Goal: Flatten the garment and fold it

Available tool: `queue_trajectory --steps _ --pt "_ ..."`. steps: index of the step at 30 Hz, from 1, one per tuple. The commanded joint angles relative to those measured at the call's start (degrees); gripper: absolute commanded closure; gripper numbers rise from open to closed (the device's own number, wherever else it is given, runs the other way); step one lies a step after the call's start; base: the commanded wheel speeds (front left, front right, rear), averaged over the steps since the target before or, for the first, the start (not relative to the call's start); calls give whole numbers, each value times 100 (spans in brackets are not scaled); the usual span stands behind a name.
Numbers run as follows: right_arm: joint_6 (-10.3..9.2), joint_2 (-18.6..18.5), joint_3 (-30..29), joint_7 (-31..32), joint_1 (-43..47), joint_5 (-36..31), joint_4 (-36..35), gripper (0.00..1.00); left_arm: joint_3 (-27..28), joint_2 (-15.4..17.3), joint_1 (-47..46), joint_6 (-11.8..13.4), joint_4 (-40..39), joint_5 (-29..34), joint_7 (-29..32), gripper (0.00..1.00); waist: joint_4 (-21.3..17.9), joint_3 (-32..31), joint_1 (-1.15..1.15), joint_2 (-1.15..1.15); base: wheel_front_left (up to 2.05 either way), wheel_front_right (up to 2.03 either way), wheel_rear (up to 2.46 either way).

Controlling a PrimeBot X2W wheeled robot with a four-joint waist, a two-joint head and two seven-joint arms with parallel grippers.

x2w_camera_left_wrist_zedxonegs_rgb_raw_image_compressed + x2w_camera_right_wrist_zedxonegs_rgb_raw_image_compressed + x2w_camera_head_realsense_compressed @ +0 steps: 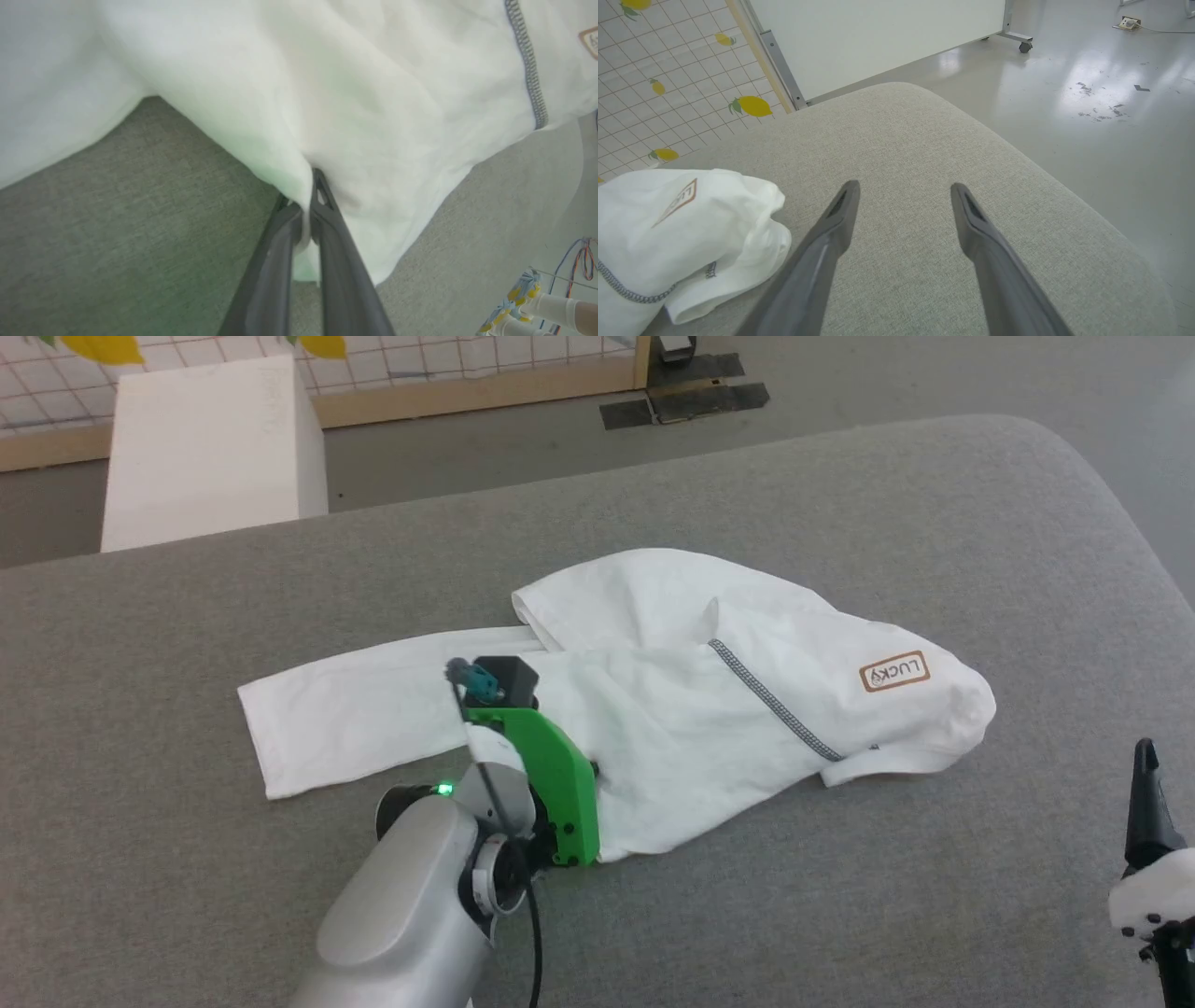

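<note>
- Garment [672,709] — a white long-sleeved top, crumpled and partly doubled over itself, lying about the middle of the grey fabric-covered bench [840,504]. One long flat flap stretches toward the robot's left, and the bunched bulk lies toward its right.
- Dark grey zigzag seam [775,700]: runs diagonally across the upper layer of the bulk.
- Brown-bordered "LUCKY" patch [894,672]: sits near the garment's right end and reads upside down in the head view.
- Left gripper [302,191]: placed at the garment's near edge, where the flap meets the bulk. Its fingers [336,261] are drawn close together with a fold of the white fabric pinched between them, low over the bench.
- Green bracket [551,775]: mounted on the left wrist, it covers those fingers in the head view.
- Right gripper [904,186]: its fingers [812,261] are spread wide and hold nothing. They stand over bare bench, near the garment's right end but apart from it.
- White box [210,448]: stands beyond the bench's far left edge.
- Lemon-printed tiled panel [668,93] and grey floor [1087,93] — the background behind the bench.
</note>
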Motion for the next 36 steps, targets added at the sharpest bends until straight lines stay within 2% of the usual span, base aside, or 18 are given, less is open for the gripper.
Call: queue_trajectory --steps 1,5,8,12,18,23,25,27,28,29,31,34,36 --pt "-8 3 -31 -40 80 53 56 0 126 15 126 -50 -160 -168 -134 100 -26 63 0 0 0 0 0" --pt "-8 4 -20 -39 113 40 118 0 520 6 250 -36 -761 -444 -584 100 283 -48 0 0 0 0 0" --pt "-8 4 62 -24 87 32 106 0 953 81 302 118 -1209 -549 -990 100 564 -160 0 0 0 0 0" --pt "-8 4 246 37 -3 11 39 0 1760 384 573 565 -1597 -579 -1564 100 914 -276 0 0 0 0 0" --pt "-8 4 470 98 -31 -6 -6 0 3105 747 1604 1316 -1778 -767 -2219 100 1355 -397 0 0 0 0 0" --pt "-8 4 582 109 4 15 24 0 4083 609 2305 1687 -1669 -1183 -2642 100 1552 -377 0 0 0 0 0" --pt "-8 4 683 116 0 15 55 0 4387 525 2519 1728 -1486 -1355 -2772 100 1576 -367 0 0 0 0 0" --pt "-8 4 785 133 -2 6 104 0 4469 458 2598 1659 -1339 -1469 -2798 100 1613 -361 0 0 0 0 0" --pt "-8 4 825 144 1 5 124 0 4444 430 2585 1569 -1311 -1496 -2826 85 1644 -365 0 0 0 0 0" --pt "-8 4 849 156 3 -2 135 0 4418 408 2553 1480 -1317 -1510 -2870 0 1668 -370 0 0 0 0 0" --pt "-8 4 937 209 -7 -33 147 0 4244 487 2470 1201 -1407 -1347 -3068 0 1713 -386 0 0 0 0 0" --pt "-8 4 1196 438 -50 -156 95 0 3879 745 2280 714 -1778 -708 -3817 0 1785 -398 0 0 0 0 0" --pt "-8 4 1486 768 -84 -377 61 0 3643 837 2202 482 -1983 -297 -4326 0 1817 -388 0 0 0 0 0"
